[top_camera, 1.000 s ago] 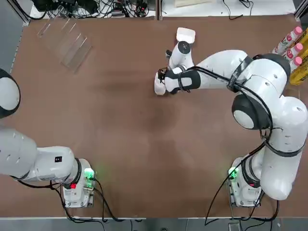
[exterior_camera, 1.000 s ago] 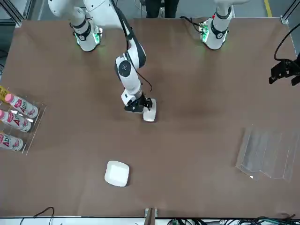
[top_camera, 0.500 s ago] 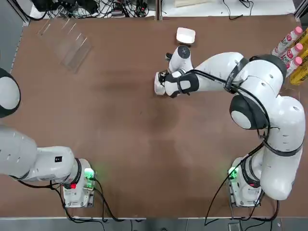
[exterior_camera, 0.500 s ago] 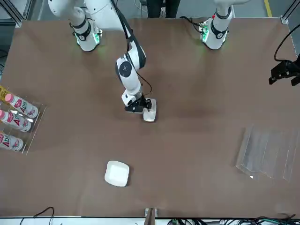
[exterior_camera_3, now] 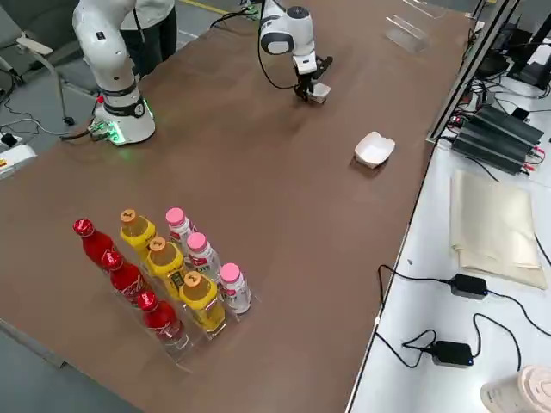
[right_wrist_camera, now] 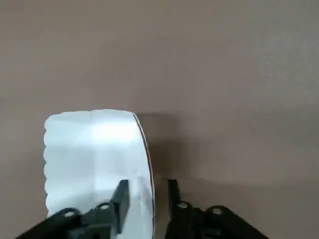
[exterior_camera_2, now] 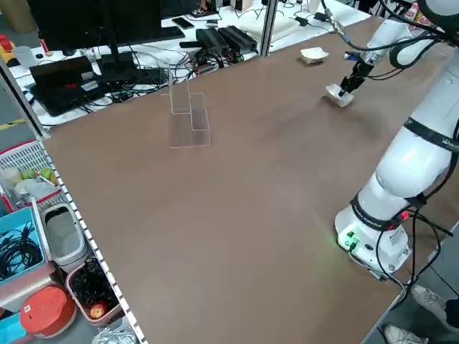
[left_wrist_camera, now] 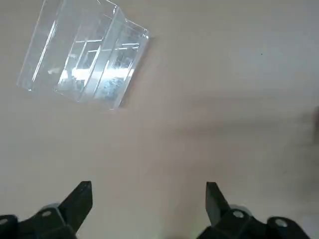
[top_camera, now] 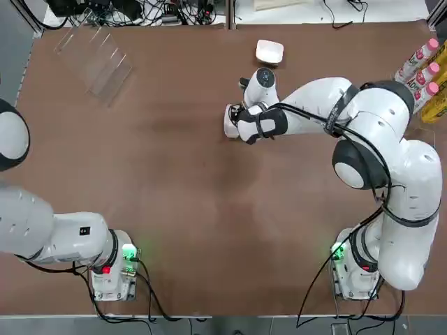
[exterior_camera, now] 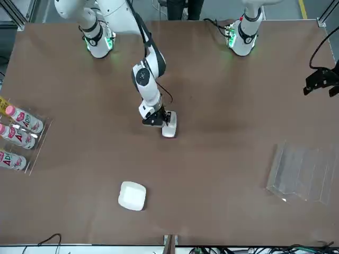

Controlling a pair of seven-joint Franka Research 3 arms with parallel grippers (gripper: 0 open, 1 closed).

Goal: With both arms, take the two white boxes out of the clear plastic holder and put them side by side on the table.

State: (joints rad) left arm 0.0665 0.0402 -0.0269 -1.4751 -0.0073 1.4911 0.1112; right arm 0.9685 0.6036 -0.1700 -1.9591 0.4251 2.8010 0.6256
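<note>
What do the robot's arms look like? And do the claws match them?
The right arm is shiny white with dark grey bands at its joints, black cables strapped along it and a green light near its foot. The left arm is white and dark grey too. The right claw and left claw are black with little round screws.

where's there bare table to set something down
Wide patch mid-table, between the clear plastic holder and the box at the right claw; more between the arms' bases. Crowded: around that claw, with the other box just beyond, and the far right corner with its bottles.
</note>
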